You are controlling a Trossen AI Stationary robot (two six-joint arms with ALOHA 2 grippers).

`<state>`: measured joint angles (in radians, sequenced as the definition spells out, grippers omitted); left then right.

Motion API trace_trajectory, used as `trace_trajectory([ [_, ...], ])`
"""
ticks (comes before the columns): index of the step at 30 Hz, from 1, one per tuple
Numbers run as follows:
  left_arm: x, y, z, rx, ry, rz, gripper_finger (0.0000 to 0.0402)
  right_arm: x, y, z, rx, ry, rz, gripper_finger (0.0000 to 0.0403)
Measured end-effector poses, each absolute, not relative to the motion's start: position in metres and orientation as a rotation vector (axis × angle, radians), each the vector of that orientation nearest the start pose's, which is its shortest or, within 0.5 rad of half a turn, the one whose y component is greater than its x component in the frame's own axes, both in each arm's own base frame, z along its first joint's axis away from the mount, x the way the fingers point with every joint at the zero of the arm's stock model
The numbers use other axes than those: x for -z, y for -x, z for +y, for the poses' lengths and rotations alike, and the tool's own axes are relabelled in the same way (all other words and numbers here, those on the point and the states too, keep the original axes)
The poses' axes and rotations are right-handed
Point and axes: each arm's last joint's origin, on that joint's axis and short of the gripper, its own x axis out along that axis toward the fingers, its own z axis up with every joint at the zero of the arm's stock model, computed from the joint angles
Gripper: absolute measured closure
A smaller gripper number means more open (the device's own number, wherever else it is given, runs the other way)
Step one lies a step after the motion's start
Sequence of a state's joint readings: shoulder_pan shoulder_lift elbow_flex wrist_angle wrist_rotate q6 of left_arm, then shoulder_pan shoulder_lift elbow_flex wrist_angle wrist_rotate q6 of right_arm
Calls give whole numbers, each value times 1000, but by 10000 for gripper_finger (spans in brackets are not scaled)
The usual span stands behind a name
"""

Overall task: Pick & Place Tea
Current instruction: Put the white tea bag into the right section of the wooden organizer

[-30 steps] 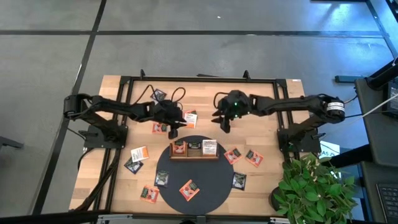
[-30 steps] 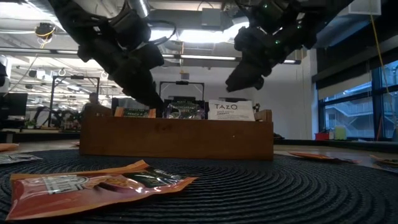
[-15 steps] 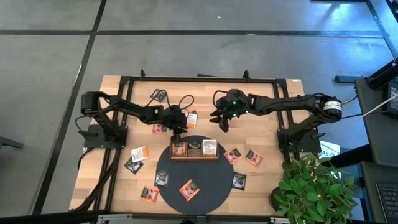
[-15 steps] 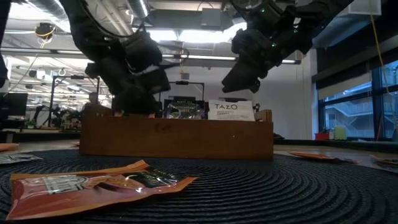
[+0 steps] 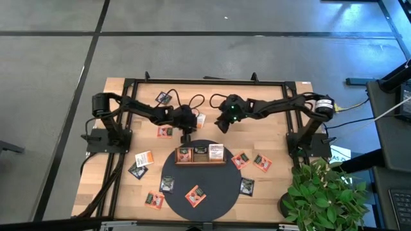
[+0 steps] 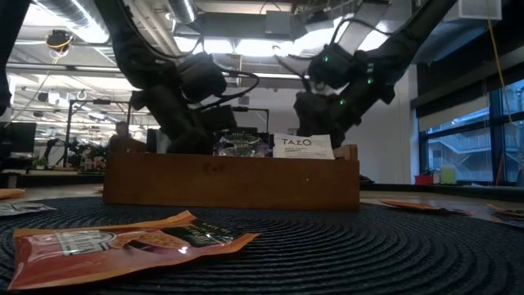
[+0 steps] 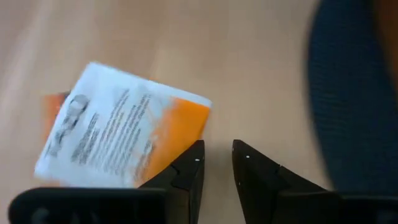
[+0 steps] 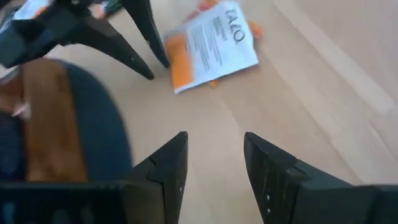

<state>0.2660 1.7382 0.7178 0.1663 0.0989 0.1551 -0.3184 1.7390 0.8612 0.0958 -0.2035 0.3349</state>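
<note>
1. My table [image 5: 122, 90] is pale wood, and a round dark mat [image 5: 218, 183] lies on its near half.
2. The wooden tray [image 5: 201, 160] sits at the mat's far edge. An orange-red sachet, a black one and a white one stand in its three compartments; in the low view the white one [image 6: 304, 146] reads TAZO.
3. My left gripper [image 5: 187, 136] hangs just behind the tray's left end. Its fingers [image 7: 188, 171] stand a narrow gap apart with nothing between them, above bare wood at the mat's edge.
4. My right gripper [image 5: 221, 124] hovers behind the tray, right of the left one. Its fingers [image 8: 169, 167] are spread fairly wide and empty, pointing at the wood.
5. A white sachet with orange marks [image 7: 121, 137] lies flat on the table between my two grippers, just beside the left fingertips; the right wrist view shows it too [image 8: 213, 45].
6. More tea sachets [image 5: 194, 195] lie scattered on the mat and on the wood around it, orange-red, black and white.
</note>
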Motion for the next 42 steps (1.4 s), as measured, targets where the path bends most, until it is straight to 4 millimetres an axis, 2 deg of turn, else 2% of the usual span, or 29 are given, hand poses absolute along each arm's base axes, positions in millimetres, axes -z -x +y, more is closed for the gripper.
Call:
trace_trajectory([
  [4,-116,-299,82,-178,-37,830,319,-135,-322,-106,253,-531,744,244],
  [10,-106,-307,90,-192,-32,812,323,-124,-325,-112,252,-540,733,244],
  [17,-101,-327,100,-185,-46,808,318,-124,-332,-119,266,-555,715,244],
  [22,-101,-336,102,-168,-63,803,320,-125,-332,-126,350,-650,692,244],
  [30,-101,-337,101,-154,-57,806,322,-124,-323,-145,468,-678,669,244],
  [42,-100,-336,101,-146,-65,807,321,-126,-324,-151,409,-699,630,244],
])
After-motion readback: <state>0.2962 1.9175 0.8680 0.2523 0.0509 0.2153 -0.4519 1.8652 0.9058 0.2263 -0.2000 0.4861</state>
